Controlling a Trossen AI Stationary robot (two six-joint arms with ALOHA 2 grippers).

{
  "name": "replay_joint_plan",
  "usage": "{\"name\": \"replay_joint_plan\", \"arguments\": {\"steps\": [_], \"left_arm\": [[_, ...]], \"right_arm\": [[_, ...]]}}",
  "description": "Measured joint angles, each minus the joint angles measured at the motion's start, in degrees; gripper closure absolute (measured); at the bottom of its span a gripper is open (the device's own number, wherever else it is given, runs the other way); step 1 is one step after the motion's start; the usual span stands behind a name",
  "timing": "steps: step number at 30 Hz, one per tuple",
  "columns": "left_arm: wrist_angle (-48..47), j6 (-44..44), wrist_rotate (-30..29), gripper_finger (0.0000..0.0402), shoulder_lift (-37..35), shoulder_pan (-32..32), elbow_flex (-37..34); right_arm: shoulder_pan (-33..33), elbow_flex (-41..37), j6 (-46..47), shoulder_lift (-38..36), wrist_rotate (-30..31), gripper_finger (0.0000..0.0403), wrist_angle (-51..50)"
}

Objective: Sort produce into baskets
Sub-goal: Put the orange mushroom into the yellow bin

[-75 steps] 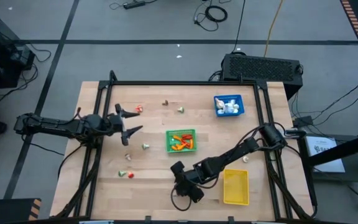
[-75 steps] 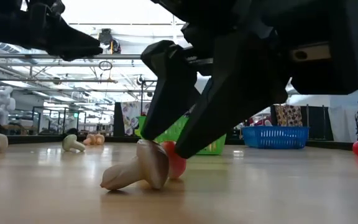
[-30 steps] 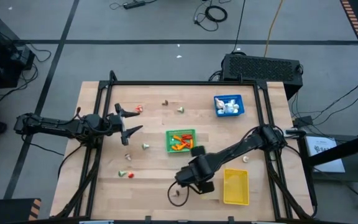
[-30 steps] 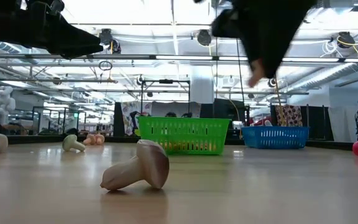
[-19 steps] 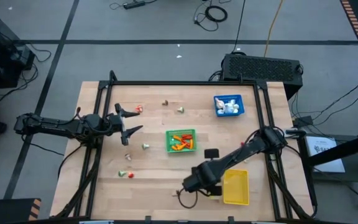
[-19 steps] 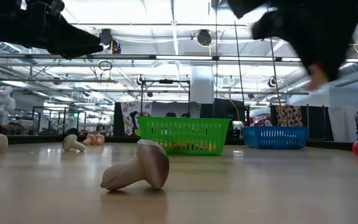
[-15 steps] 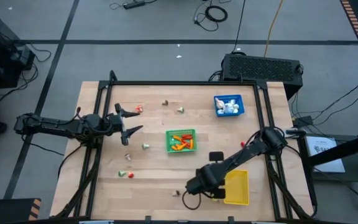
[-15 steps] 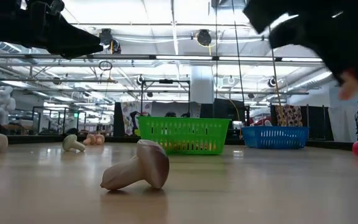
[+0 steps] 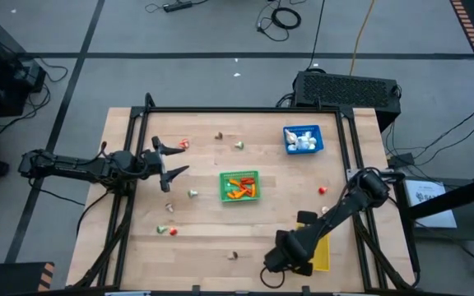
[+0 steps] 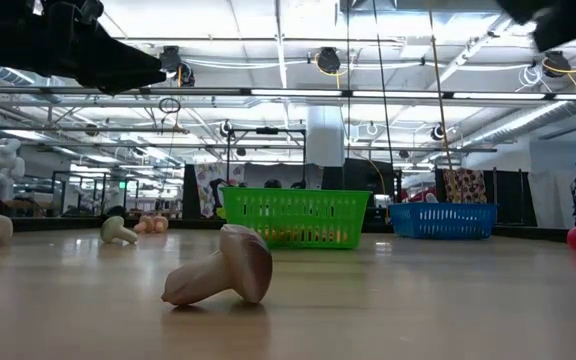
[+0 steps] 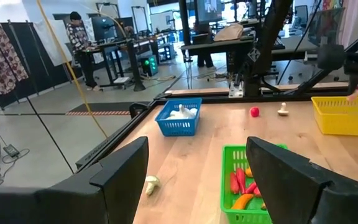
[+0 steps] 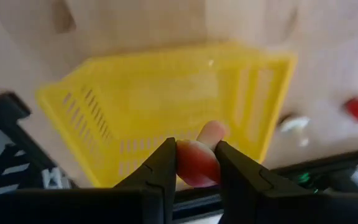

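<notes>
Here the right gripper (image 12: 194, 163) pinches a red piece (image 12: 197, 163) above the yellow basket (image 12: 166, 99), evidently poised to drop it in. The left gripper (image 9: 171, 161) waits open over the table's left, holding nothing.

Your left gripper (image 11: 194, 180) hovered over the table (image 11: 185, 155), its fingers (image 11: 120, 171) spread apart with nothing between them. Beyond them sat the green basket (image 11: 244, 180) holding red and orange pieces, and the blue basket (image 11: 179, 118) holding white ones. The yellow basket (image 11: 344, 115) stood farther off. A red piece (image 11: 254, 112) and a pale mushroom (image 11: 283, 109) lay loose between blue and yellow.
</notes>
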Motion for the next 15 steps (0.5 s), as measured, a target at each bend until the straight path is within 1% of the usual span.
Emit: {"name": "replay_joint_plan", "arguments": {"steps": [2, 4, 8, 11, 15], "left_arm": [[0.31, 0.16, 0.01, 0.0123, 0.00, 0.00, 0.00], [0.91, 0.26, 0.02, 0.0123, 0.00, 0.00, 0.00], [1.39, 1.82, 0.15, 0.0123, 0.00, 0.00, 0.00], [2.96, 3.18, 0.72, 0.0123, 0.02, 0.00, 0.00], [4.86, 2.90, 1.30, 0.0123, 0.01, 0.00, 0.00]], "right_arm": [[0.63, -1.22, 2.96, 0.00, -1.32, 0.0314, 0.74], [0.93, -2.32, 5.37, 0.05, -1.08, 0.0314, 1.77], [1.04, -3.77, 7.41, 0.07, -1.21, 0.0308, 3.33], [0.77, -4.07, 8.17, 0.07, -2.27, 0.0295, 3.31], [0.63, -4.18, 9.15, 0.07, -4.23, 0.0273, 3.22]]}}
